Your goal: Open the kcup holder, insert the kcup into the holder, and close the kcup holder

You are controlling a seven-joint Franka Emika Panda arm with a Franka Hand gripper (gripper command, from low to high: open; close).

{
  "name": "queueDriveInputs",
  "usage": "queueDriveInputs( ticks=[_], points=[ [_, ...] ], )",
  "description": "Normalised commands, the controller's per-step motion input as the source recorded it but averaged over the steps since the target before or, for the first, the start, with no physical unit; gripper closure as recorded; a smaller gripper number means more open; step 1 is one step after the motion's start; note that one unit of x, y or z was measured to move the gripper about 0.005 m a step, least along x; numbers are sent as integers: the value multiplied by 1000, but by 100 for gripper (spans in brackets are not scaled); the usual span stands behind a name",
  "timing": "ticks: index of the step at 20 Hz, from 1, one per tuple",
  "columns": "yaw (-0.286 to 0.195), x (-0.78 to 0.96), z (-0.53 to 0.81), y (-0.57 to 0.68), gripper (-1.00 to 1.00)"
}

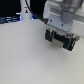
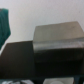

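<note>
My gripper is the black boxy unit at the exterior view's right, right under the white arm. It hangs in the air, and its fingers are too blurred to show how they stand. Close up in the wrist view, the kcup holder (image 2: 57,40) appears as a dark grey box with black below it. A dark green shape (image 2: 4,25) sits at the edge of that view, and I cannot tell whether it is the kcup. No kcup shows clearly anywhere.
Below my gripper is a white table (image 1: 25,55). A white bottle-shaped object (image 1: 25,10) stands at the back on the exterior view's left, with dark and blue clutter (image 1: 10,19) behind it.
</note>
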Motion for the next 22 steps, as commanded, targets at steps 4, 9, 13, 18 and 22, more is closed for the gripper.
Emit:
queueDriveInputs(
  ticks=[4, 9, 13, 18, 22],
  points=[
    [218, -340, -160, 183, -100],
    [185, -446, -60, 226, -100],
    [121, -391, 5, 349, -100],
    [121, -455, 0, 373, -100],
    [107, -505, -12, 417, -100]
  ],
)
